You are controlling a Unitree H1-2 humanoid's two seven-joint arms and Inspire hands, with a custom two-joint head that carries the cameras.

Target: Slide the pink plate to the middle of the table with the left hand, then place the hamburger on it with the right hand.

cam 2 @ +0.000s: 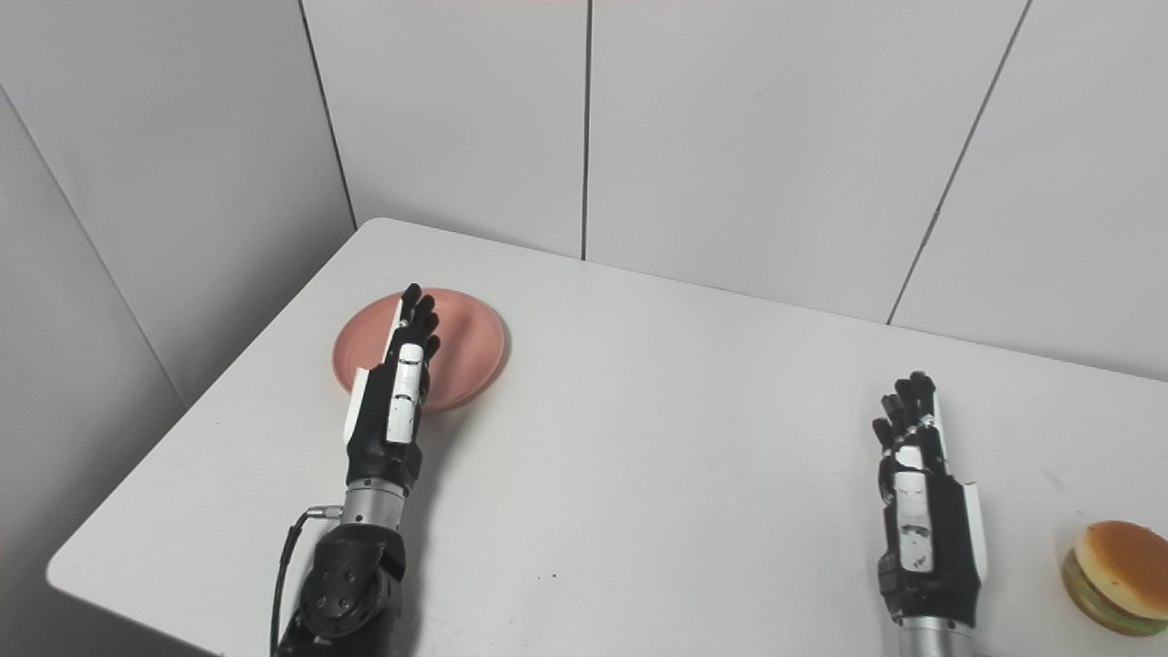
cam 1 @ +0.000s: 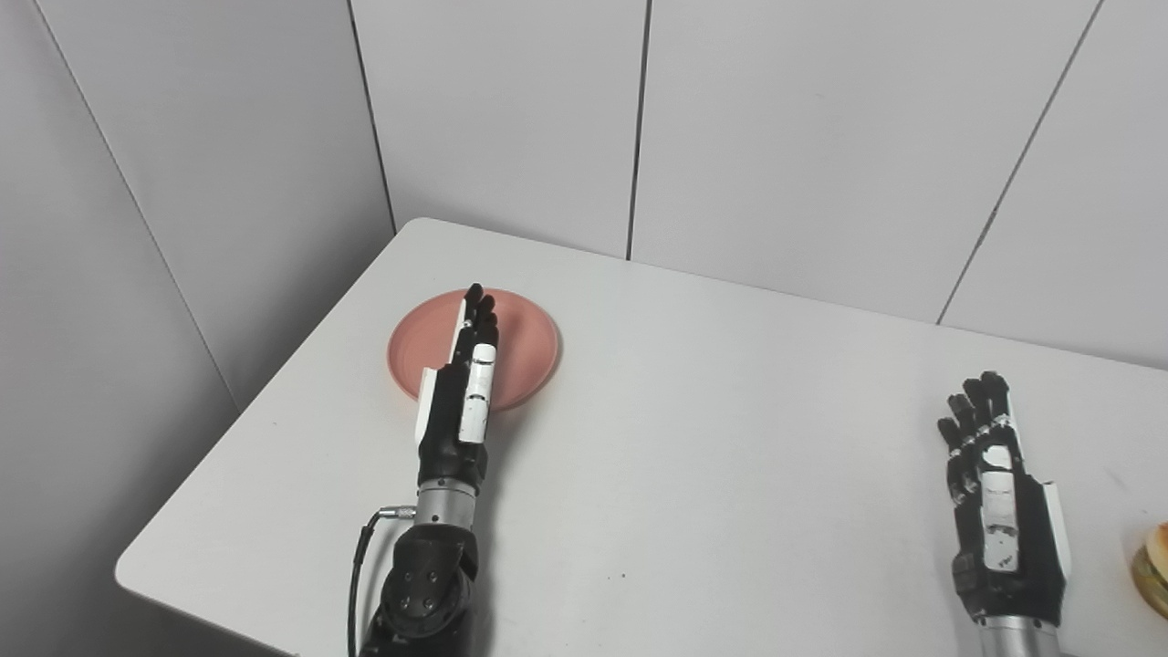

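Right hand (cam 2: 926, 520) fingers straight, holding nothing, left hand (cam 2: 392, 397) fingers straight over pink plate (cam 2: 465, 342)

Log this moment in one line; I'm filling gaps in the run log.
left hand: open, over pink plate | plate: far left | right hand: open, idle | hamburger: untouched, right edge

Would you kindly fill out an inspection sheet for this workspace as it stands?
Surface: white table, a few tiny dark specks.
Job's things: pink plate near the far left corner, not yet in the middle; hamburger at the near right edge, untouched.
Clutter: nothing seen.
Hands: left hand extended flat over the plate, fingers straight, contact unclear; right hand open, beside the hamburger, apart from it.
Cables: black cable looping at the left wrist.
Surroundings: grey wall panels behind the table.
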